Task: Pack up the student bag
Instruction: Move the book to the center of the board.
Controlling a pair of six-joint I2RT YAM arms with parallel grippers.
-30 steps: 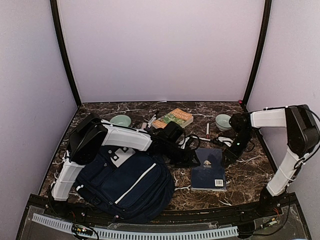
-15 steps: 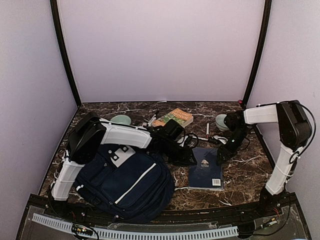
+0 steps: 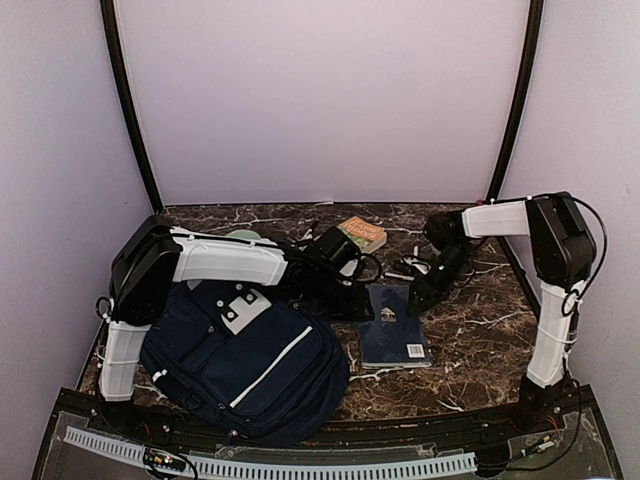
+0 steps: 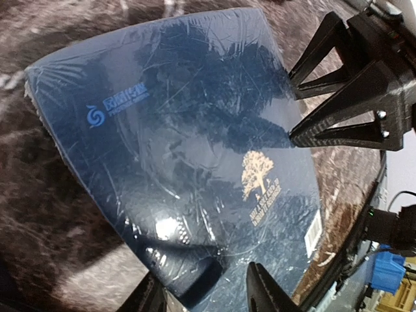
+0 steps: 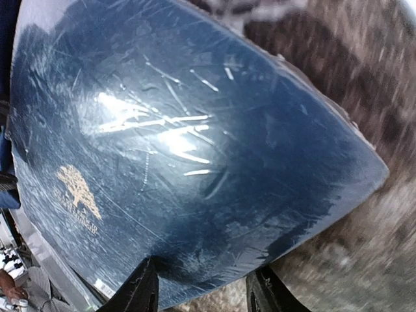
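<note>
**Entry: book transfer, in progress**

- Item 1, student bag (image 3: 250,365): lies front-up at the near left of the table (image 3: 480,340), under my left arm. I see no open mouth from above.
- Item 2, dark blue book (image 3: 393,325): flat and shrink-wrapped, just right of the bag. Over the last second it has slid left and farther back, closing on the bag.
- Left gripper (image 4: 200,278): jaws have narrowed. They now stand part-way apart with the left edge of the book between them. I cannot tell whether the pads bite.
- Right gripper (image 5: 198,286): has swung in from the right. Its jaws are part-way apart astride the book's right edge. I cannot tell its grip either.
- Reading: I judge that both arms are working the book toward the bag, and nothing is packed yet.
- Markings on the book: a light-blue logo with characters I cannot read, a gold tree emblem over lettering too small to read, and a barcode at the near corner.
- Item 3, orange book (image 3: 362,233): at the far centre, its title illegible.
</note>
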